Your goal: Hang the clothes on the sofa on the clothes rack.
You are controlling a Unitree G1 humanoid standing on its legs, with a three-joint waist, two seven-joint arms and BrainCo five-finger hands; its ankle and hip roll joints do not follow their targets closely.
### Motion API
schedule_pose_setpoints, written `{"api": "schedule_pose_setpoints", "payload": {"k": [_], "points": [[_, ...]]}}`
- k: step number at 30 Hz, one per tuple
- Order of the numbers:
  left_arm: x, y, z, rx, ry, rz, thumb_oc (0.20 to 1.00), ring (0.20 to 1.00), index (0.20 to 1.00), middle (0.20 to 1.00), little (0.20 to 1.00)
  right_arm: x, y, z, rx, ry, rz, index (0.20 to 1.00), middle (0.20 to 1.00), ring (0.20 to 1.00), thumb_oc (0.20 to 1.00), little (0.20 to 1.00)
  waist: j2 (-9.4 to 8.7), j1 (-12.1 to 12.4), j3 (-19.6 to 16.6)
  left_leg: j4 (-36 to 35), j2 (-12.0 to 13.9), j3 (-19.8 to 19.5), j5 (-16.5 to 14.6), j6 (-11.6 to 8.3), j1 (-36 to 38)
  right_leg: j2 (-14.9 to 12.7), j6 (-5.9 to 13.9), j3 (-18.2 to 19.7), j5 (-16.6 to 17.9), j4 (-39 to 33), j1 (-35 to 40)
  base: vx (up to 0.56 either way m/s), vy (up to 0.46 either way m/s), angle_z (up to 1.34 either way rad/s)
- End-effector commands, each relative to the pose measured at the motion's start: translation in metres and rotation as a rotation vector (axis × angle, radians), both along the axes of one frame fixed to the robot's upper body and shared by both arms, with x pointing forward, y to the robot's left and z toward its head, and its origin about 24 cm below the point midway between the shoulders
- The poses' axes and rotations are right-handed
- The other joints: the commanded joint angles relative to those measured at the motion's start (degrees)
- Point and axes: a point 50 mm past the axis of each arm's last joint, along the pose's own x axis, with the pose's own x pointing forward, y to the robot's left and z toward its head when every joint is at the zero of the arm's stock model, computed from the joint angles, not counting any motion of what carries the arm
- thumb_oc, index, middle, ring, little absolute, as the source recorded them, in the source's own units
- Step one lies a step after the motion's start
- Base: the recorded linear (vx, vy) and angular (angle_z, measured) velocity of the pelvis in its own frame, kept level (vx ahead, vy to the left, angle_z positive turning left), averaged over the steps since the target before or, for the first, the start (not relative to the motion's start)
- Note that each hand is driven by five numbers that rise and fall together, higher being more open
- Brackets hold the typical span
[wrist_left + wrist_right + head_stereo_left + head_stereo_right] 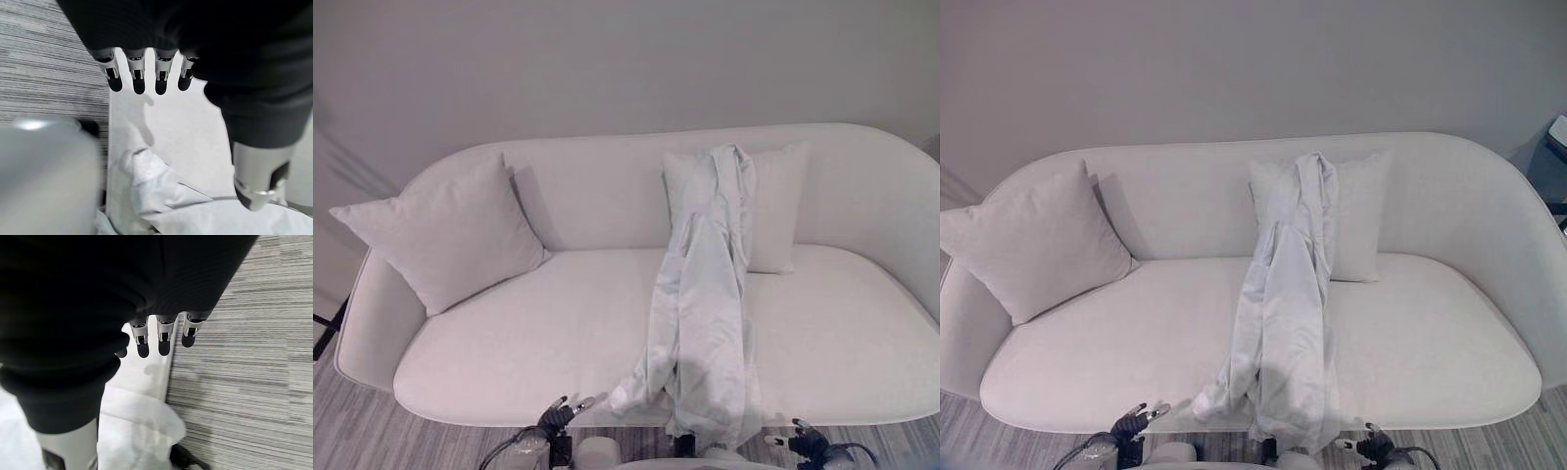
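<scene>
The left robot hand (pixel 558 415) hangs low in front of the sofa's front edge, its fingers (pixel 138 78) straight and relaxed, its thumb apart, with nothing between them. In its wrist view the pale cloth lies just below the fingertips but apart from them. The right robot hand (pixel 806 443) sits at the same height on the other side, fingers (pixel 164 338) likewise extended and empty, over the seam where the sofa meets the striped grey floor (pixel 244 382).

Between the 2 hands lies the garment (pixel 700 304), a pale, thin shirt or jacket. Its top is draped over the right-hand cushion (pixel 778 206) against the backrest; from there it runs down across the seat of the white sofa (pixel 509 333), and its hem and 1 sleeve spill over the front edge toward the floor. A second cushion (pixel 445 235) leans in the left corner, well apart from the cloth. No clothes rack can be seen from here.

The task appears to be at its start: the approach is made, the pick-up is not yet done. The next move probably calls for reaching forward and up to the collar or shoulders, closing on the cloth there, and lifting it free so that the trailing hem does not drag.
</scene>
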Motion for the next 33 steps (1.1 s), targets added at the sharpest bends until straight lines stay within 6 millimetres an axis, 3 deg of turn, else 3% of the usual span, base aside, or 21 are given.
{"api": "schedule_pose_setpoints", "payload": {"k": [1, 8, 14, 21, 25, 26, 29, 30, 31, 32, 33], "points": [[0.018, 0.009, 0.01, 0.027, -0.077, -0.007, 1.0, 1.0, 1.0, 1.0, 1.0, 0.016, -0.005, 0.007, -0.021, -0.069, 0.009, 1.0, 1.0, 1.0, 1.0, 1.0, 1.13, 0.0, 0.1, -2.9, 0.8, -2.7, 4.5, 2.38, 1.8, -1.7, 0.5, 2.2, -0.5, 0.6, 5.7, 0.07, -0.002, -0.24], [0.009, 0.011, 0.005, 0.036, -0.037, 0.003, 1.0, 1.0, 1.0, 1.0, 1.0, 0.01, -0.001, 0.004, -0.014, -0.042, 0.01, 1.0, 1.0, 1.0, 1.0, 1.0, 1.34, -0.1, -1.1, -4.3, 1.0, -2.6, 4.1, 2.15, 4.3, -1.9, 0.2, 1.9, -0.9, 0.6, 7.0, 0.07, 0.025, 0.1], [-0.001, 0.013, 0.001, 0.049, 0.001, -0.002, 1.0, 1.0, 1.0, 1.0, 1.0, 0.01, 0.0, 0.003, -0.012, -0.044, 0.005, 1.0, 1.0, 1.0, 1.0, 1.0, 1.21, -0.3, -1.7, -4.3, 0.6, -2.3, 2.7, 2.72, 5.2, -3.0, 1.13, 2.2, -0.8, 0.6, 7.4, 0.05, 0.067, 0.0], [0.013, 0.018, 0.009, 0.074, -0.068, -0.014, 1.0, 1.0, 1.0, 1.0, 1.0, 0.02, -0.003, 0.01, -0.012, -0.114, -0.017, 1.0, 1.0, 1.0, 1.0, 1.0, 0.96, -0.8, -2.3, -4.3, 0.1, -1.5, 1.2, 3.7, 5.6, -4.1, 2.15, 3.6, -0.3, 0.6, 7.0, 0.05, 0.096, -0.1], [0.051, 0.02, 0.038, 0.093, -0.262, -0.069, 1.0, 1.0, 1.0, 1.0, 1.0, 0.054, -0.024, 0.039, -0.085, -0.286, -0.009, 1.0, 1.0, 1.0, 1.0, 1.0, 0.8, -1.6, -1.7, -4.3, -0.3, -0.8, 0.7, 4.08, 4.8, -4.6, 2.84, 5.1, 0.5, 0.6, 5.3, 0.02, 0.082, -0.09], [0.051, 0.02, 0.038, 0.092, -0.262, -0.069, 1.0, 1.0, 1.0, 1.0, 1.0, 0.054, -0.024, 0.039, -0.085, -0.286, -0.009, 1.0, 1.0, 1.0, 1.0, 1.0, 0.8, -1.6, -1.7, -4.3, -0.3, -0.8, 0.7, 4.08, 4.8, -4.6, 2.84, 5.1, 0.5, 0.6, 5.3, -0.02, 0.047, -0.13], [0.084, 0.02, 0.073, 0.121, -0.45, -0.15, 1.0, 1.0, 1.0, 1.0, 1.0, 0.101, -0.045, 0.087, -0.183, -0.505, 0.045, 1.0, 1.0, 1.0, 1.0, 1.0, 0.99, -2.1, -0.5, -4.3, -0.5, -0.1, 0.8, 4.36, 3.2, -4.9, 3.39, 6.0, 1.6, 0.6, 2.9, -0.06, 0.064, -0.16], [0.093, 0.019, 0.081, 0.132, -0.488, -0.172, 1.0, 1.0, 1.0, 1.0, 1.0, 0.113, -0.051, 0.1, -0.217, -0.548, 0.058, 1.0, 1.0, 1.0, 1.0, 1.0, 1.02, -2.2, 0.0, -4.3, -0.5, 0.0, 0.8, 4.42, 2.5, -4.9, 3.49, 6.2, 1.9, 0.6, 2.2, -0.06, 0.047, -0.18], [0.093, 0.019, 0.081, 0.132, -0.488, -0.172, 1.0, 1.0, 1.0, 1.0, 1.0, 0.113, -0.051, 0.1, -0.217, -0.549, 0.058, 1.0, 1.0, 1.0, 1.0, 1.0, 1.03, -2.2, 0.0, -4.3, -0.5, 0.0, 0.8, 4.42, 2.5, -4.9, 3.49, 6.3, 1.9, 0.6, 2.1, -0.08, 0.032, -0.18], [0.104, 0.018, 0.091, 0.143, -0.534, -0.188, 1.0, 1.0, 1.0, 1.0, 1.0, 0.128, -0.054, 0.116, -0.241, -0.612, 0.072, 1.0, 1.0, 1.0, 1.0, 1.0, 1.03, -2.3, 0.7, -4.3, -0.6, 0.0, 1.0, 4.47, 1.8, -5.0, 3.62, 6.5, 2.3, 0.6, 1.3, -0.13, 0.044, -0.22], [0.127, 0.012, 0.111, 0.17, -0.62, -0.232, 1.0, 1.0, 1.0, 1.0, 1.0, 0.149, -0.059, 0.139, -0.279, -0.695, 0.079, 1.0, 1.0, 1.0, 1.0, 1.0, 1.07, -2.5, 2.2, -4.3, -0.8, 0.1, 1.5, 4.57, 0.1, -5.1, 3.85, 6.9, 3.1, 0.6, -0.5, -0.18, 0.055, -0.18]]}}
